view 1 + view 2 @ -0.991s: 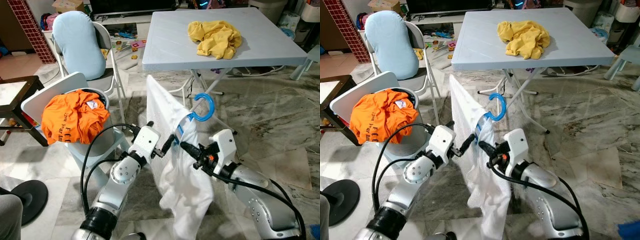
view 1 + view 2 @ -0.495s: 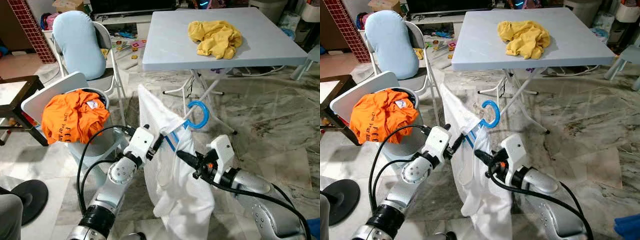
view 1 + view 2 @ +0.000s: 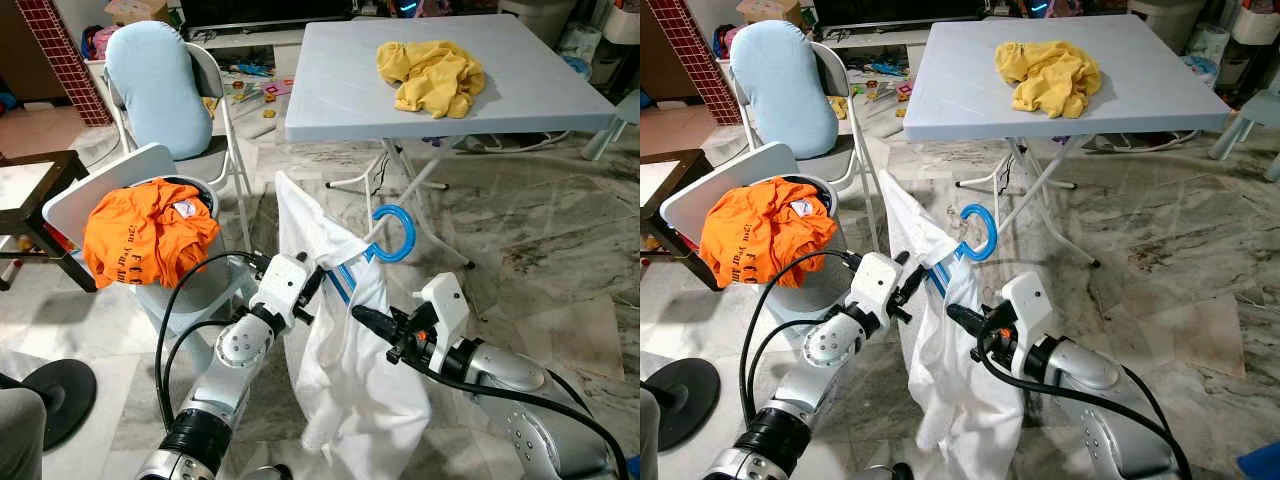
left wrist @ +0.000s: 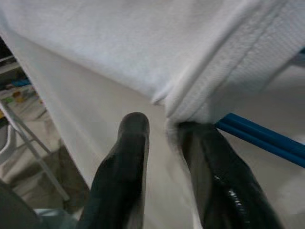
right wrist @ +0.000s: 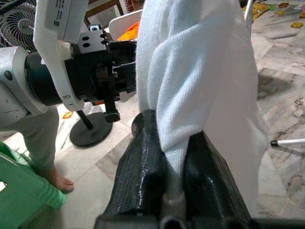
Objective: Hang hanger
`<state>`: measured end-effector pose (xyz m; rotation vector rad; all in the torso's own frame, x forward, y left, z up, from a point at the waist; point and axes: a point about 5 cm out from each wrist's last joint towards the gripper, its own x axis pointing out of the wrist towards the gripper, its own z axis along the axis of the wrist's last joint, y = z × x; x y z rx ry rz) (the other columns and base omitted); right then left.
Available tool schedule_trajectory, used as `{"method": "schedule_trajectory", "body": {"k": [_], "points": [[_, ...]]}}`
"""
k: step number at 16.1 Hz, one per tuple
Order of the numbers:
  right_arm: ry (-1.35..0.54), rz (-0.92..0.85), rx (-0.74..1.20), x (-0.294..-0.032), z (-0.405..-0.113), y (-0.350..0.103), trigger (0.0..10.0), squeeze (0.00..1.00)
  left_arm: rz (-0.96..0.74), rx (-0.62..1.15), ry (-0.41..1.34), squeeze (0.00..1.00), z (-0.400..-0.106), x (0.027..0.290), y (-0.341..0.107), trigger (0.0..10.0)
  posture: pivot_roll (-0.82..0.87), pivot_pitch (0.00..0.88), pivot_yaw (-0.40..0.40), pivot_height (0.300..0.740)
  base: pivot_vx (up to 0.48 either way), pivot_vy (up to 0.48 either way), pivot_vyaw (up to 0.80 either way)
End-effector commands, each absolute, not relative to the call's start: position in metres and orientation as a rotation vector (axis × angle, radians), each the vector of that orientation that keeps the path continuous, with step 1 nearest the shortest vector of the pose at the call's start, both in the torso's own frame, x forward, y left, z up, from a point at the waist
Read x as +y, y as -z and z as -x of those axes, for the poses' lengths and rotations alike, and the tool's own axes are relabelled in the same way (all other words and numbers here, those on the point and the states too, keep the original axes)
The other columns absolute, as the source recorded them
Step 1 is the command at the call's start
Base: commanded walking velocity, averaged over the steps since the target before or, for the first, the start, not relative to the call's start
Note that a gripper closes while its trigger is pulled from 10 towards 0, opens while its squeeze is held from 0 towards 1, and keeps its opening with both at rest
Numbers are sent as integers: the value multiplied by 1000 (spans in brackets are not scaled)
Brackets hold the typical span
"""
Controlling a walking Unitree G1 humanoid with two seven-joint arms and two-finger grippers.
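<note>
Above the marble floor (image 3: 560, 250), in front of the robot and short of the near edge of the pale blue bench (image 3: 430, 110), a white shirt (image 3: 350, 370) is draping from a blue plastic hanger (image 3: 385, 235) that both arms are carrying. The left claw (image 3: 312, 283) is reaching to the shirt's collar hem beside the hanger's blue bar (image 4: 259, 143); its fingers (image 4: 128, 157) are standing slightly apart, one pressed against the hem, so it appears to be steadying rather than clamping. The right claw (image 3: 362, 317) is pinching a bunched fold of the white cloth tightly between its fingers (image 5: 143, 162). The hanger's hook is rising just above and beyond both claws, curling open toward the bench, while its long axis is running roughly from the left claw down toward the right. Both claws are about equally near the hook. No rail can be made out, so where it should hang cannot be told.
</note>
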<state>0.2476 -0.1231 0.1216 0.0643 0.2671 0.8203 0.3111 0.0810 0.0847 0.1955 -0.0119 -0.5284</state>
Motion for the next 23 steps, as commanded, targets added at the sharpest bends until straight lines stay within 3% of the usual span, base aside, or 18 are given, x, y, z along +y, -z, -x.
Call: {"method": "schedule_trajectory", "body": {"k": [1,11,17,20,23], "points": [[-896,-73,210,-112,-245,-133,10000,0,-182,-8,539,0,-311,80,-84,0,-77,65,57,740,0,0,0],[-936,-87,215,-115,-240,-136,10000,0,-152,52,433,0,-313,98,-72,0,-82,64,49,740,0,0,0],[-922,-23,228,-123,-242,-134,10000,0,-234,55,205,0,-324,129,-74,0,-83,69,48,740,0,0,0],[-873,93,263,-135,-249,-126,10000,0,-290,3,49,0,-329,152,-85,0,-82,72,45,740,0,0,0],[-827,300,308,-147,-254,-112,10000,0,-305,-35,40,0,-329,151,-92,0,-79,73,43,740,0,0,0]]}}
